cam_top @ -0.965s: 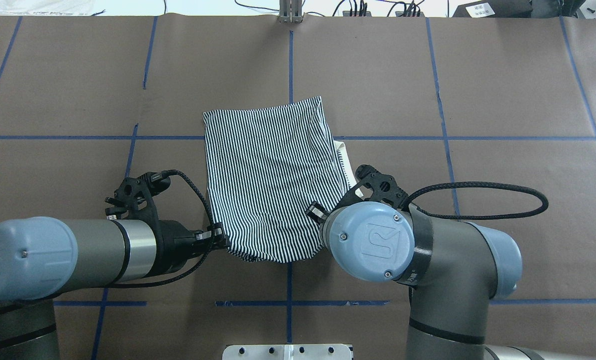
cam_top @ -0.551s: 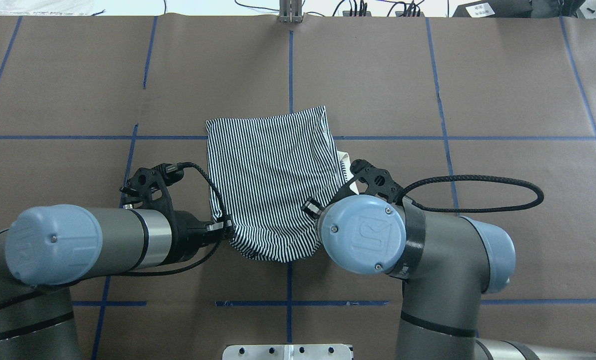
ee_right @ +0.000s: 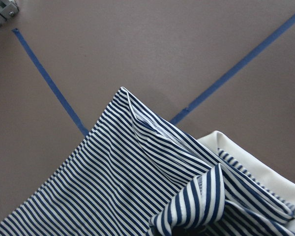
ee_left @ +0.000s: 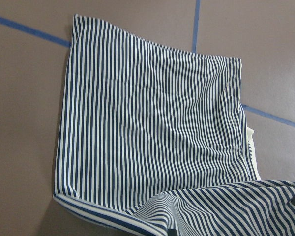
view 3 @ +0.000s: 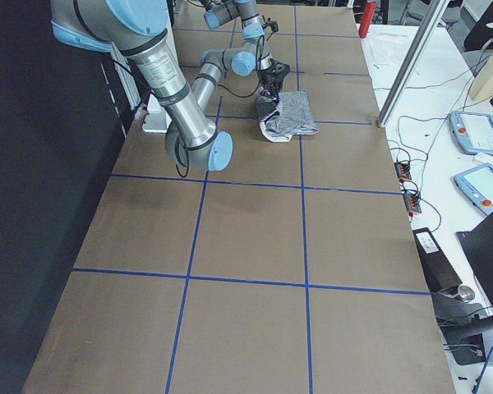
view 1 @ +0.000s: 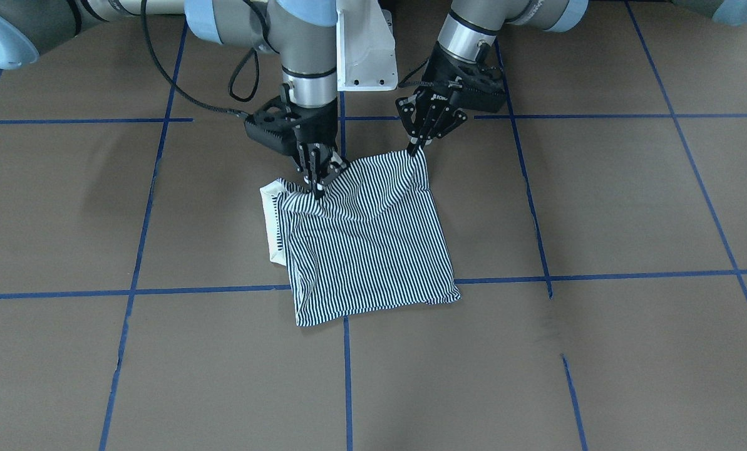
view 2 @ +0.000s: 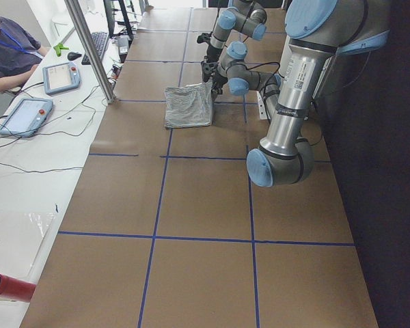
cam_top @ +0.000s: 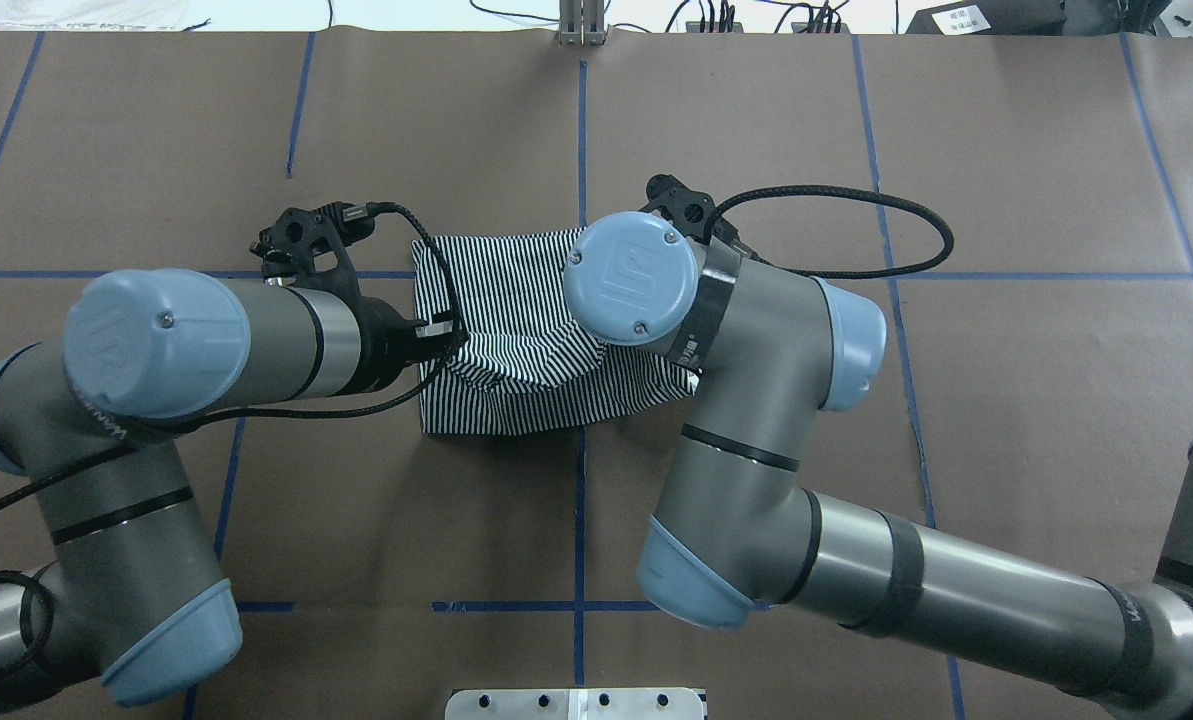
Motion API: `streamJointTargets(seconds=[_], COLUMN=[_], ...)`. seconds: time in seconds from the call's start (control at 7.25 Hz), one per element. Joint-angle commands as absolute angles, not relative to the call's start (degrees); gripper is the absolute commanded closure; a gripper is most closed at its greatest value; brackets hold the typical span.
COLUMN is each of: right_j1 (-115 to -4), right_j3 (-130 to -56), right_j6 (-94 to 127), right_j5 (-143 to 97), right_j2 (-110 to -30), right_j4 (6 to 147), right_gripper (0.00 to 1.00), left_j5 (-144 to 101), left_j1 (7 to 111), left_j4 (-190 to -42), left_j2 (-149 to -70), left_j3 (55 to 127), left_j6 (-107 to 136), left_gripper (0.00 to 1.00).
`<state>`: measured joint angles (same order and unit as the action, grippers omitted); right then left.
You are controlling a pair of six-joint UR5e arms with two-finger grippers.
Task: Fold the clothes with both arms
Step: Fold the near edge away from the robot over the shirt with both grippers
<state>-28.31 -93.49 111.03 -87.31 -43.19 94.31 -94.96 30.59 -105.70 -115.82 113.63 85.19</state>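
Left claw (view 1: 416, 149) is pressed together on 1 near corner of the striped polo shirt (view 1: 373, 250) and holds that corner up off the counter (view 1: 598, 207). The right claw (view 1: 316, 185) pinches the same near edge further toward the robot's right, and the cloth sags in a shallow curve between the 2 grips. In the overhead view only the left claw (cam_top: 446, 335) shows at the shirt's edge; the right arm's wrist hides the other.

From the claws the shirt spreads away toward the far side of the counter. Its raised edge is bunched and creased, while the remainder lies flat on the brown paper across a blue tape line (view 1: 191, 291). The cream collar (view 1: 269, 219) juts out on the robot's right side, just beyond the right claw. The stripes run from the held edge to the far edge, turned slightly off the tape grid. Seen from overhead, the folded bundle is wider from left to right than it is deep.
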Motion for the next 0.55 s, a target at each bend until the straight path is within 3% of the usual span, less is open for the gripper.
streamJointTargets(seconds=[0.0, 0.41], right_j1=[-30.84, -30.94], right_j3=[-78.02, -74.18], right_j6=[110.13, 108.99], right_j5=[-87.36, -87.28], right_j2=[-38.25, -38.23], right_j4=[84.68, 82.35], right_gripper=[1.0, 1.0], left_j5=[-94.83, -94.75], left_j1=[34.09, 36.29], left_j4=[-106.43, -116.34], left_j2=[-120.56, -123.12], left_j3=[104.03, 91.45], left_j6=[82.88, 80.18], left_gripper=[1.0, 1.0])
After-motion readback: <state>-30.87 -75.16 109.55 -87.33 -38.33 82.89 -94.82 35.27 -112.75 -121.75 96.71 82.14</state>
